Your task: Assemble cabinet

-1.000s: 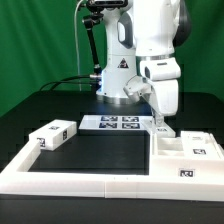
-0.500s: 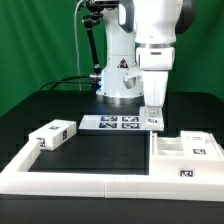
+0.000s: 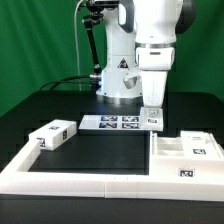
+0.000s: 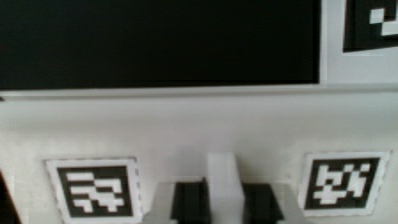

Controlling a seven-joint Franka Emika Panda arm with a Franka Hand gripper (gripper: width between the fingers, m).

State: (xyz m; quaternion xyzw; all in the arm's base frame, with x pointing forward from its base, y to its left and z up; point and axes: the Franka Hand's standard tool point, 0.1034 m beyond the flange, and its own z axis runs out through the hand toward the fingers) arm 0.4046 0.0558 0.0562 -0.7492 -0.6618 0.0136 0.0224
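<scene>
**Hazards**

- Slip of the held part. The gripper [image 3: 152,111] is closed on a small white plastic cabinet part carrying black-and-white square tags [image 3: 152,121]. In the wrist view the dark fingers [image 4: 185,204] stand tight on either side of one thin upright rib of that part. The hold is narrow, so a sideways knock or a fast swing could twist the part in the jaws.
- Collision. The held part hangs just behind and above the large white boxy plastic cabinet body [image 3: 186,158]. A descent that is off line could catch the body's rear wall and push the body out of place.
- Misalignment. If the part rotates in the grip, it will probably jam against the body instead of seating.

**Condition of the task parts**

- Cabinet body: rests on the black table [image 3: 100,152], open side up, with inner partitions visible and tags on its top and front faces. It sits against the long white rail [image 3: 80,181].
- Held part: the wrist view shows a flat white face [image 4: 214,128] with one tag on each side of the gripped rib.
- Small white tagged drawer block [image 3: 52,134]: lies on the table well apart from the cabinet body, toward the exterior view's left.
- The marker board [image 3: 112,123] lies behind the cabinet body, further toward the exterior view's left.
</scene>
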